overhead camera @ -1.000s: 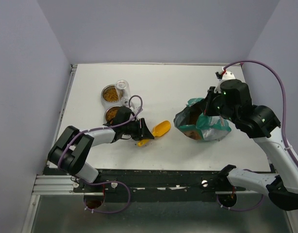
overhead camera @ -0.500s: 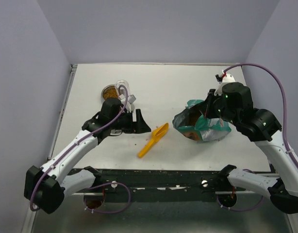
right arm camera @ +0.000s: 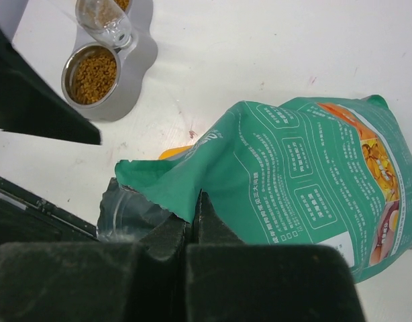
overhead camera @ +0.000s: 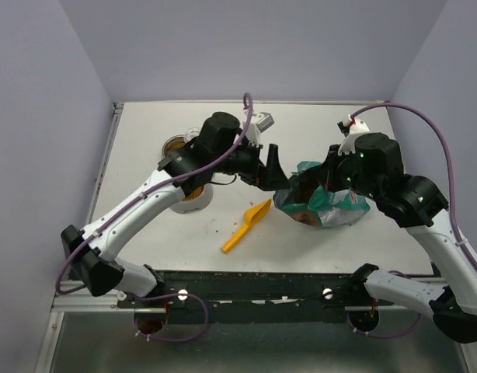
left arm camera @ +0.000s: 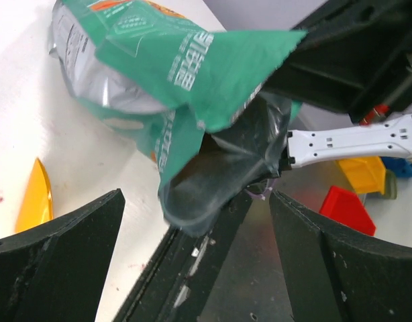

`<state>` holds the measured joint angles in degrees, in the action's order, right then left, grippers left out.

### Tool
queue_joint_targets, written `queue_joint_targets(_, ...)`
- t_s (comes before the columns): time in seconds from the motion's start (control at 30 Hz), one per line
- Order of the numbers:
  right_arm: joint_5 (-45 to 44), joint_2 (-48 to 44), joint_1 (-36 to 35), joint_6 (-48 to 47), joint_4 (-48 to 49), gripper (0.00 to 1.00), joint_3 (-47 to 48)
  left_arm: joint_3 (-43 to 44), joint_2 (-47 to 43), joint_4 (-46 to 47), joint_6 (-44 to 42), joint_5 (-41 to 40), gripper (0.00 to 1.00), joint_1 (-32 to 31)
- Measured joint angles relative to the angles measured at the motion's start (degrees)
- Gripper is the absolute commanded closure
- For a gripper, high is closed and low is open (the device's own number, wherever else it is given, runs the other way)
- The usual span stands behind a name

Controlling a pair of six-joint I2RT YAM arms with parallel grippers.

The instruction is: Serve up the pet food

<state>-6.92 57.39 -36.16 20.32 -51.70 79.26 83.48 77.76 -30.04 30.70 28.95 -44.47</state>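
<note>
Left pincer: jaws spread wide and holding nothing. It sits above the white desk, facing the open mouth of the teal-and-white foil bag. In the left wrist view the bag's dark, silver-lined opening lies between the two fingers but touches neither.

Right pincer: jaws closed on the bag's upper flap, pinching the torn teal edge. In the overhead view the bag lies on its side on the right half of the desk. Its mouth is turned toward the left arm and held up by this grip.

Pet food: small brown dry pellets fill the near round steel bowl of a pale twin feeder on the left part of the desk. The far bowl is partly covered by a clear plastic vessel, but brown pellets can be seen filling it too. A brown mass shows inside the bag's mouth in the overhead view, too dim to make out separate pellets.

Orange plastic scoop: lies flat on the desk between the feeder and the bag, just beside the bag's mouth, with its handle pointing to the near edge. Neither pincer touches it. A few small specks lie on the desk near its handle.
</note>
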Motion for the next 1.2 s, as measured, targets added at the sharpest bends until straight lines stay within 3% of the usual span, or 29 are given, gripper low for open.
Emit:
queue_joint_targets(0.2,0.6,1.0,0.0,-1.9,-1.0,1.0,1.3,3.8,8.6,-2.2,-3.2,-0.9,0.2,-2.8)
queue_joint_targets(0.4,0.6,1.2,0.0,-2.3,-1.5,1.0,1.8,5.9,13.2,-2.3,-2.0,-0.9,0.49,-3.6)
queue_joint_targets(0.57,1.4,1.6,0.0,-2.5,-1.6,1.0,2.1,14.5,19.5,-3.8,-0.6,-1.9,0.98,-4.0)
queue_joint_targets(0.83,9.7,6.2,0.5,-6.6,-2.9,0.98,4.5,18.1,19.9,-10.6,-0.5,-8.9,1.0,-5.0)
queue_joint_targets(1.0,13.6,8.0,0.9,-7.6,-2.8,0.84,5.7,21.3,17.9,-19.3,3.3,-17.8,1.0,-5.0)
queue_joint_targets(1.2,15.0,8.8,0.9,-5.9,-3.7,0.64,8.7,25.2,17.7,-22.9,9.3,-21.2,1.0,-5.0)
